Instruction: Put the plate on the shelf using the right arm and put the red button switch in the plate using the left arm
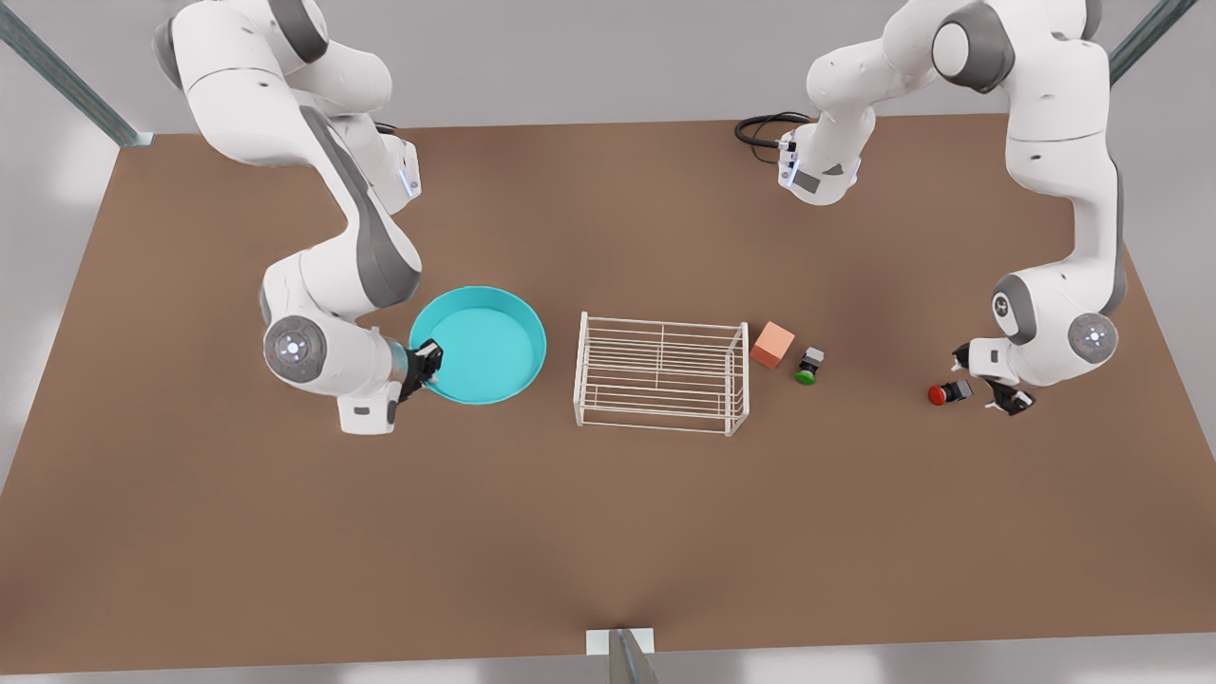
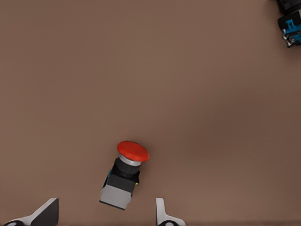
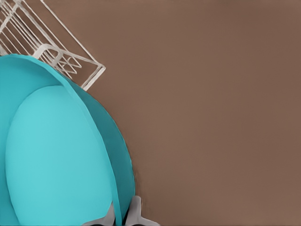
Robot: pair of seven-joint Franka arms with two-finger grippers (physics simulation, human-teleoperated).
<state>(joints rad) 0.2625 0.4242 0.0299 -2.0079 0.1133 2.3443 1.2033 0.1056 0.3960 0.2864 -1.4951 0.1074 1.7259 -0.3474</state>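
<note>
brown tabletop (image 1: 608, 532): plate (image 1: 484, 342) gripped at rim by right gripper (image 1: 425, 364), beside shelf (image 1: 660, 373), not yet placed. left gripper (image 1: 988, 380) spread open around red button switch (image 1: 948, 392); both placements pending.

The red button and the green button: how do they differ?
The red button has a red cap; the green button has a green one. The red one lies between the left gripper's open fingers; the green one lies beside the orange cube. Both have dark bodies and lie on the table.

Open table (image 1: 608, 532) separates plate (image 1: 484, 342) and shelf (image 1: 662, 372); orange cube (image 1: 772, 344) crowds the shelf's far end.
</note>
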